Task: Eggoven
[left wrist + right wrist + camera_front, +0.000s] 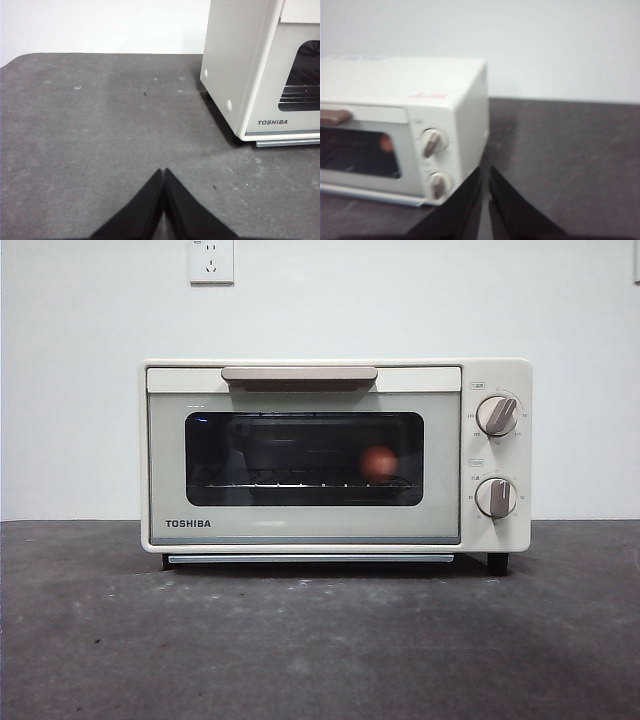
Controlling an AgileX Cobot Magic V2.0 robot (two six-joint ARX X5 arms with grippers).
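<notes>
The cream TOSHIBA toaster oven (300,530) stands in the middle of the table with its door shut. The reddish-brown egg (379,462) lies on the rack inside, seen through the dark glass at the right. It also shows faintly in the right wrist view (386,143). My left gripper (163,172) is shut and empty above the bare table, off the oven's (235,65) left side. My right gripper (485,172) is shut and empty, off the oven's (455,100) right side near the two knobs (432,143). Neither arm shows in the front view.
The dark grey table (320,640) stretches in front of the oven and on both sides. A white wall with a power socket (211,260) stands behind. The oven's beige handle (299,374) runs along the top of the door.
</notes>
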